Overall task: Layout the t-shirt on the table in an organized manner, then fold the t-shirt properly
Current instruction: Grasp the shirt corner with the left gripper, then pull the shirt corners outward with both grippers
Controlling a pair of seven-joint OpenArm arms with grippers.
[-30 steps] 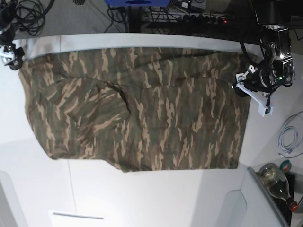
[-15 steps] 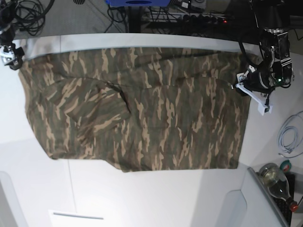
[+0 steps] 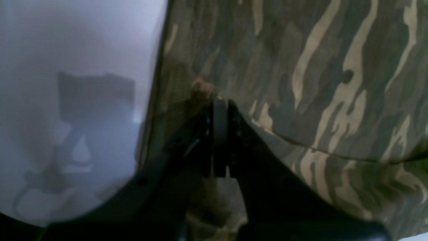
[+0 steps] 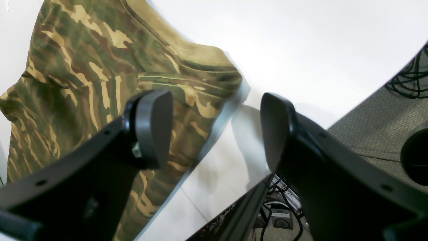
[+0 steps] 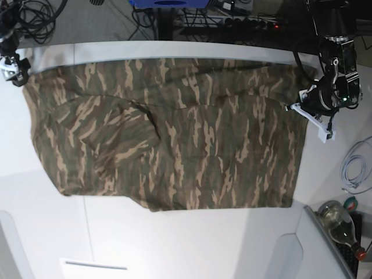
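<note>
Across the table [image 5: 192, 244] the t-shirt [image 5: 174, 133] is lying spread wide, with the left gripper [image 3: 219, 134] pressing its fingers together on a small bunch of cloth at the shirt's edge. Such a thin pinch is risking a slip or a dragged hem once that arm pulls. Beside the shirt's opposite corner, the right gripper [image 4: 214, 130] is hanging spread and empty, so one-sided tension is likely to skew the cloth.

White counter [image 5: 192, 244] with a camo t-shirt [image 5: 174, 133] spread pretty flat over most of its middle, one sleeve folded in over the body on the base view's left side. Off to that view's right edge there's a coiled light cable [image 5: 356, 168] lying on the counter, well apart from the shirt.
</note>
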